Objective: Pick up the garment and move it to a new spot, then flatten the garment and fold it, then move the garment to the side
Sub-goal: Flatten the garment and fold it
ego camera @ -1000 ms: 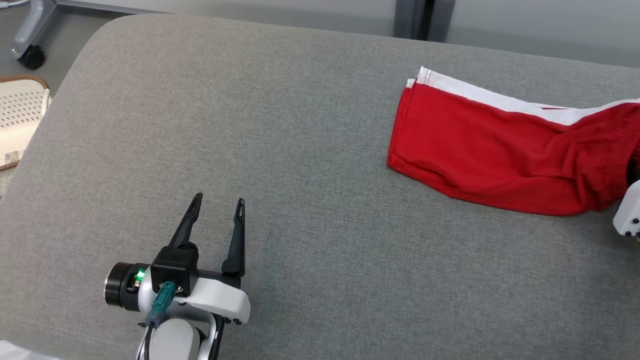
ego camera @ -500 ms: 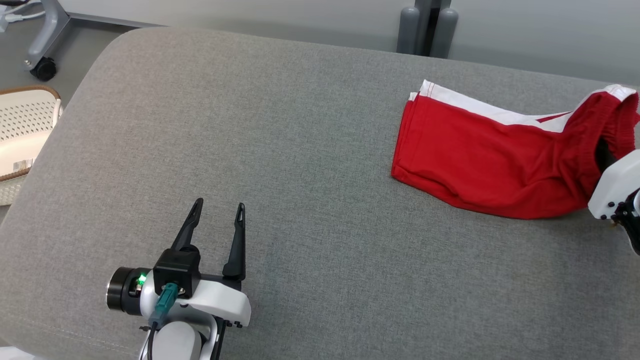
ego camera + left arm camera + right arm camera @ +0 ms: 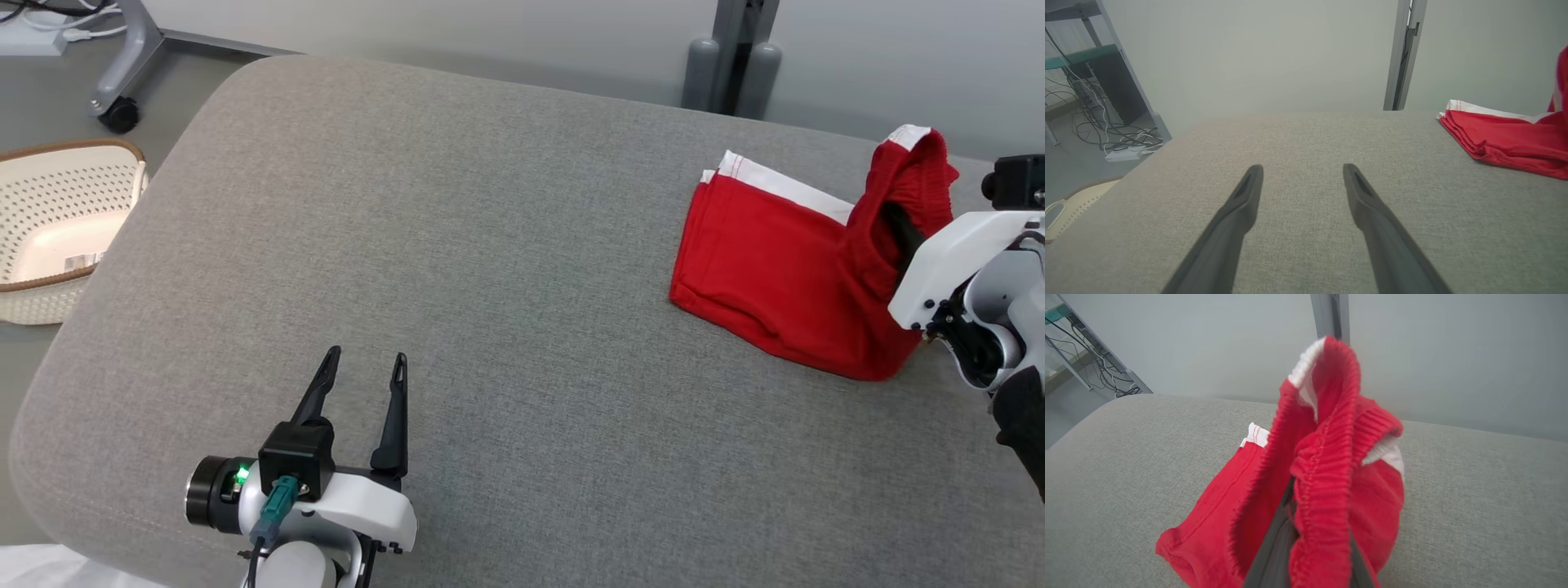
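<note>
garment [image 3: 767,278]: red shorts with a white side stripe, on the right part of the grey fabric-covered tabletop [image 3: 506,245], towards the far edge.
garment pose: the leg-hem end lies flat on the tabletop with the layers stacked. The elastic waistband end is raised off the surface and bunched into a peak.
right claw [image 3: 898,233]: pinching the garment at the waistband. One dark finger goes into the red folds; its tips are buried in cloth.
right wrist view: the ribbed waistband of the garment [image 3: 1323,469] drapes over the fingers [image 3: 1274,547] and white stripe patches show at the top of the peak. The low end of the cloth touches the tabletop.
left claw [image 3: 366,355]: spread, nothing between the fingers. It sits at the near-left of the tabletop, well apart from the garment. Can't tell if it touches the surface.
left wrist view: both fingers of the left claw [image 3: 1302,169] point across bare grey fabric. The garment [image 3: 1506,139] is far right, with its folded hem edge facing this camera.
basket [image 3: 33,302]: cream and perforated with a brown rim, on the floor off the tabletop's left edge.
background: a grey post [image 3: 735,73] behind the far edge and a caster wheel [image 3: 121,114] at top left.
</note>
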{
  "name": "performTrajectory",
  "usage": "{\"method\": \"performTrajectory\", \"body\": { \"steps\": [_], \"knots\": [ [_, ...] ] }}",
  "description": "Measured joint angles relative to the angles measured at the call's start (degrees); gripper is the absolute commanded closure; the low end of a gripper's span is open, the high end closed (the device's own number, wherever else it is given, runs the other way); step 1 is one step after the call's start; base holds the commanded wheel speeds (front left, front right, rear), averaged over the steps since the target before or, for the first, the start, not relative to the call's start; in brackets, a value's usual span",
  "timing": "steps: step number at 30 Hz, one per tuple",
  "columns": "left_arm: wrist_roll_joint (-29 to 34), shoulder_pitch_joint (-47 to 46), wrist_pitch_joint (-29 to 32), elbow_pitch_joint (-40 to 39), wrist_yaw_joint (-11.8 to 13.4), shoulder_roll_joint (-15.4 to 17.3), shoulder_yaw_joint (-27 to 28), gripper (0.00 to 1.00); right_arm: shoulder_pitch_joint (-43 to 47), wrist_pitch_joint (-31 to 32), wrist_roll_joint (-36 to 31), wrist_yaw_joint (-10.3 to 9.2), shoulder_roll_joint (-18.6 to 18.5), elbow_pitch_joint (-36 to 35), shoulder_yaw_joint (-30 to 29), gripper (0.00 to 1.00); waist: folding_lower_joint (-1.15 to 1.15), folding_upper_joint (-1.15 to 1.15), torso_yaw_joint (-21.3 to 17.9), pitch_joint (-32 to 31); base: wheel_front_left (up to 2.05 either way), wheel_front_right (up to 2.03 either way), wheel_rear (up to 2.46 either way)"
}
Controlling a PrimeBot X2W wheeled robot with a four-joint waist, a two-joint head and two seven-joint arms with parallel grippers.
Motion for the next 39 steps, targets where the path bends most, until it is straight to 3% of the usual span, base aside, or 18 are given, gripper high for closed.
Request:
{"method": "performTrajectory", "body": {
  "steps": [7, 26, 28, 29, 39],
  "knots": [
    [-1.62, 0.07, 0.00, 0.35, 0.73, 0.00, -1.38, 0.00, -0.18, 1.05, 2.26, 0.00, 1.82, 1.63, 1.40, 1.00, 0.00, 0.00, 3.45, 0.16, 0.00, 0.00, 0.00],
    [-3.75, 0.74, 0.00, 0.08, 2.18, 0.02, -3.25, 0.00, -0.93, -0.82, 4.55, -0.01, 1.85, 9.87, 3.28, 1.00, 0.00, 0.00, 14.37, 3.13, 0.00, 0.00, 0.00],
    [-3.79, 0.92, 0.00, 0.08, 2.29, 0.02, -3.38, 0.00, -0.96, -1.41, 4.54, -0.01, 2.27, 11.17, 3.39, 0.70, 0.00, 0.00, 14.67, 3.22, 0.00, 0.00, 0.00],
    [-3.87, 0.92, 0.00, 0.07, 2.50, 0.02, -3.41, 0.00, -0.96, -1.46, 4.55, -0.01, 2.44, 11.66, 3.37, 0.00, 0.00, 0.00, 14.69, 3.22, 0.00, 0.00, 0.00],
    [-3.48, 1.32, 0.00, 1.03, 2.29, 0.00, -3.25, 0.00, -1.93, -5.91, 5.20, 0.00, 5.03, 13.43, 2.81, 0.00, 0.00, 0.00, 14.30, 0.89, 0.00, 0.00, 0.00]
  ]
}}
